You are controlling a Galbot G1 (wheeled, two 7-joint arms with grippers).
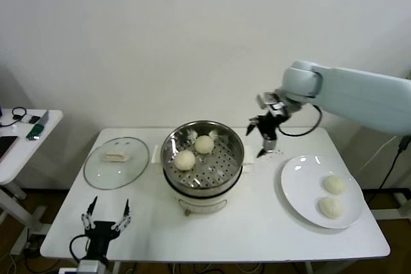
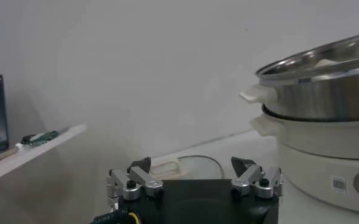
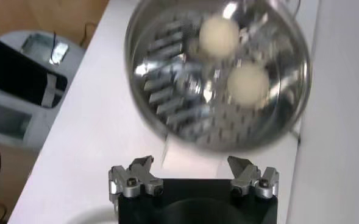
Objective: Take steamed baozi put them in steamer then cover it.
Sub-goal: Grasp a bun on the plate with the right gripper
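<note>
Your right tool (image 1: 268,138) hung above the desk (image 1: 257,229) with its jaws spread wide and nothing between them. The steamer (image 1: 203,181) stood just to its left, uncovered, with two steamed baozi on the perforated tray: one (image 1: 204,144) nearer the tool and toward the wall, the other (image 1: 185,160) beyond it and closer to you. In the right wrist view the same pair (image 3: 248,84) (image 3: 219,35) lay in the steel pot (image 3: 167,55) ahead of the fingertips (image 3: 141,163). The white plate (image 1: 302,178) lay on the tool's right and nearer you, carrying two more buns (image 1: 334,185) (image 1: 330,207), one behind the other.

Your left tool (image 1: 106,217) waited at the desk's near left edge, jaws also wide and empty. The cover (image 1: 116,163) lay flat on the desk just ahead of it, well apart from the right tool, on the steamer's far side.
</note>
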